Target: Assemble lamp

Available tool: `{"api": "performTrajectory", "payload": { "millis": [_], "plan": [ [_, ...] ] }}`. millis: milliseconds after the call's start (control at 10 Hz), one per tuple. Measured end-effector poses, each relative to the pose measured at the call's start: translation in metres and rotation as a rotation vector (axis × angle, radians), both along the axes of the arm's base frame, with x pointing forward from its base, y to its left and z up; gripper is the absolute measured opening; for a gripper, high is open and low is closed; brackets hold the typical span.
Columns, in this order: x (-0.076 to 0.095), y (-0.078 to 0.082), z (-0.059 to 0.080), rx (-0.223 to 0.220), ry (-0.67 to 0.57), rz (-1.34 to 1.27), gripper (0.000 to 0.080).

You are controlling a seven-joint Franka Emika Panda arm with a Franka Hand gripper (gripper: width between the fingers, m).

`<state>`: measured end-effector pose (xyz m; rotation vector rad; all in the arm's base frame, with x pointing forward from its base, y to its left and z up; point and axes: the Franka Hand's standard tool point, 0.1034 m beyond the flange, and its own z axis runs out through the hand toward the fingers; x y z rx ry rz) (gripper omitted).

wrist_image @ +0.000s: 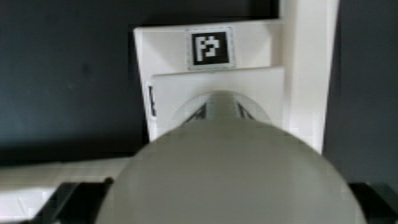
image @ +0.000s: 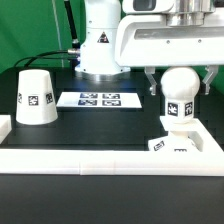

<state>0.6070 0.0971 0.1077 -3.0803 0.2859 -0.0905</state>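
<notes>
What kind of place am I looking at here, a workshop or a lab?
Probably a robotics lab bench: a white robot arm over a black table, the marker board lying flat on it, and a tagged lamp shade.

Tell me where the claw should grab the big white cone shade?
Probably near the narrow top of the shade, coming straight down from above. It stands upright with its wide end on the table, so the slimmest part faces up.

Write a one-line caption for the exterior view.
Gripper straddles the bulb standing on the base, jaws closed on it; the shade stands apart at the exterior view's left.
</notes>
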Motion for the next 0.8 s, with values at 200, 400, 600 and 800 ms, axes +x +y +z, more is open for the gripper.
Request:
{"api": "performTrajectory", "payload": {
  "millis": [200,400,600,800],
  "plan": [
    [-0.0008,0.0010,-0.0004,0.008,0.010,-0.198,0.0577],
    [-0.0013,0.0020,-0.0007,0.018,0.018,-0.371,0.0577],
    [-0.0022,0.0031,-0.0009,0.030,0.029,-0.559,0.0577],
    [-0.0032,0.0049,-0.0013,0.063,0.052,-0.760,0.0577]
  ]
}}
